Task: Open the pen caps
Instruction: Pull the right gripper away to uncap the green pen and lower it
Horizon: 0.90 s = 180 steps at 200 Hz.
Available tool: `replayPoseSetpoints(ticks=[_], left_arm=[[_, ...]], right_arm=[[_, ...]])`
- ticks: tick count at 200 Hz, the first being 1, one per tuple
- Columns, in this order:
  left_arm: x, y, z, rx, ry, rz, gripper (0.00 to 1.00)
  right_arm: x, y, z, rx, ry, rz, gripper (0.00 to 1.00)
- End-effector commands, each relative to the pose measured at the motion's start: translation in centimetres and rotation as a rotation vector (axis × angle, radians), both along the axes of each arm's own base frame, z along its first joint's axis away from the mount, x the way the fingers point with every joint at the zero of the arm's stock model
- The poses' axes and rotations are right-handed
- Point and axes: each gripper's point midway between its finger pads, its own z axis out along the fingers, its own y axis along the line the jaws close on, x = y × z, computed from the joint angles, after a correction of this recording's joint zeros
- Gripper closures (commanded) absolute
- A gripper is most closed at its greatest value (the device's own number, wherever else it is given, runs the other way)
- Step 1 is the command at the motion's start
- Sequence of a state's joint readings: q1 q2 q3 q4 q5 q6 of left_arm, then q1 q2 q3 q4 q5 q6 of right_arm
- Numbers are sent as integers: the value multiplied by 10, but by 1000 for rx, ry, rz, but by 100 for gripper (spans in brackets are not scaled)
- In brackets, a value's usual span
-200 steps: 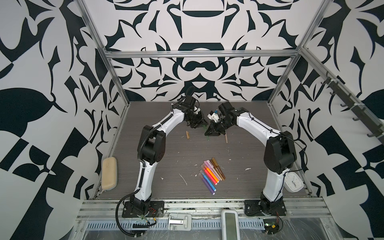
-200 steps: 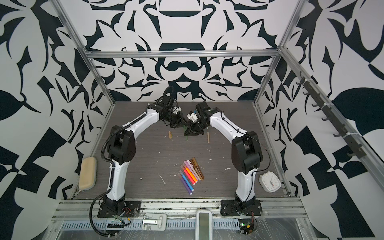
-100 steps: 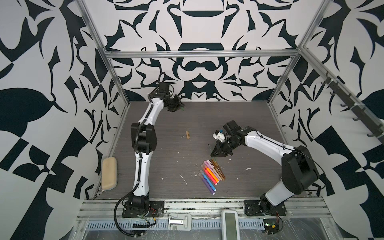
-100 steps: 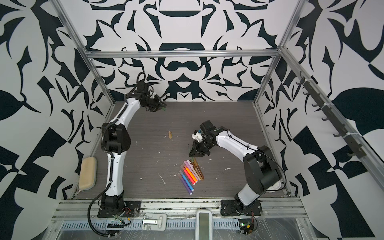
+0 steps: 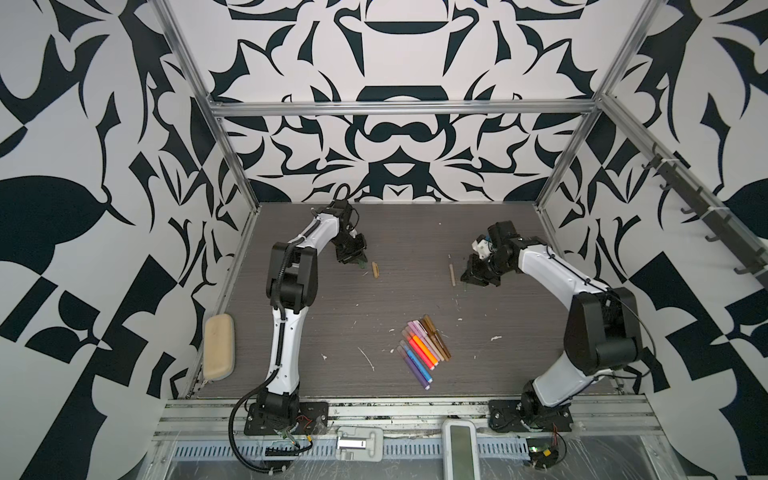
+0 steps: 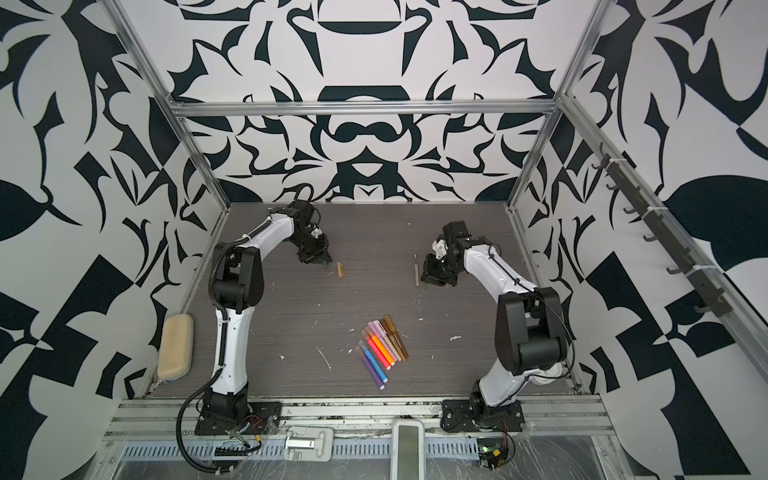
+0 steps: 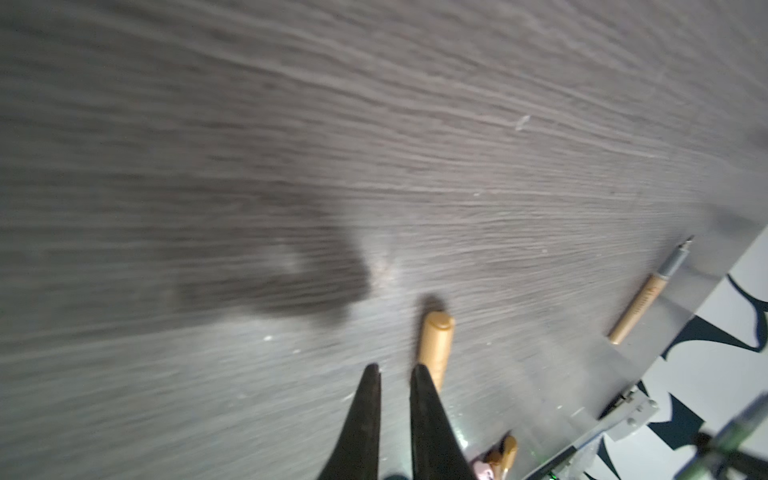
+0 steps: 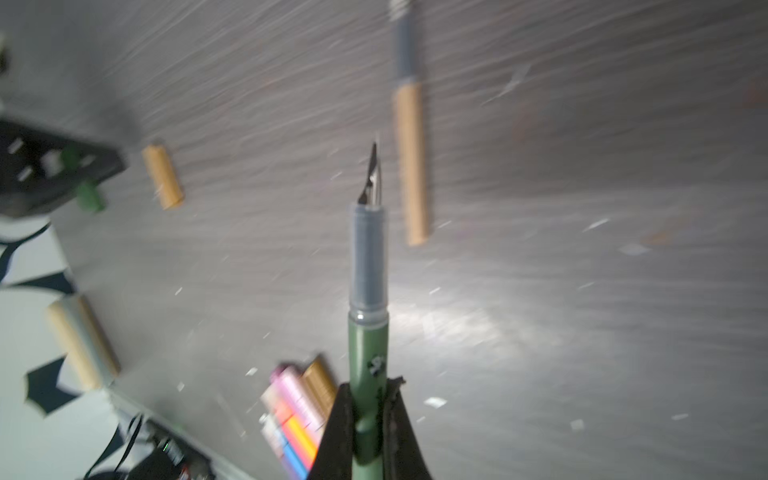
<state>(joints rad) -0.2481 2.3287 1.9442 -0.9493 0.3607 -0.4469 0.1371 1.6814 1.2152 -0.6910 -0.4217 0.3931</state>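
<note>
Two caps off: olive cap pinched in nearly closed left gripper at 11 o'clock of table, tan cap lying just beside it. Right gripper at 2 o'clock clamps green pen body, nib bare. Capped pens at 5 o'clock, pencil case at 8.

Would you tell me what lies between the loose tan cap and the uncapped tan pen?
Nothing: in both top views the tabletop between the tan cap and the tan pen is bare.
</note>
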Motion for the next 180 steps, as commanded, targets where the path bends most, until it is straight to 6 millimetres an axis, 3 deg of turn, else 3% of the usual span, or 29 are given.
replayPoseSetpoints(ticks=[1, 20, 70, 129, 180], left_arm=[[-14, 14, 6, 51, 20, -33, 100], [-14, 14, 5, 49, 22, -38, 93], [-20, 13, 2, 41, 44, -40, 95], [-26, 13, 4, 29, 45, -33, 95], [-26, 12, 9, 23, 38, -33, 95]], right_arm=[[29, -14, -4, -84, -51, 28, 100], [43, -18, -15, -117, -45, 50, 100], [68, -20, -37, -141, -40, 87, 100], [67, -12, -47, -102, -23, 113, 95], [68, -5, -55, -59, 4, 115, 81]])
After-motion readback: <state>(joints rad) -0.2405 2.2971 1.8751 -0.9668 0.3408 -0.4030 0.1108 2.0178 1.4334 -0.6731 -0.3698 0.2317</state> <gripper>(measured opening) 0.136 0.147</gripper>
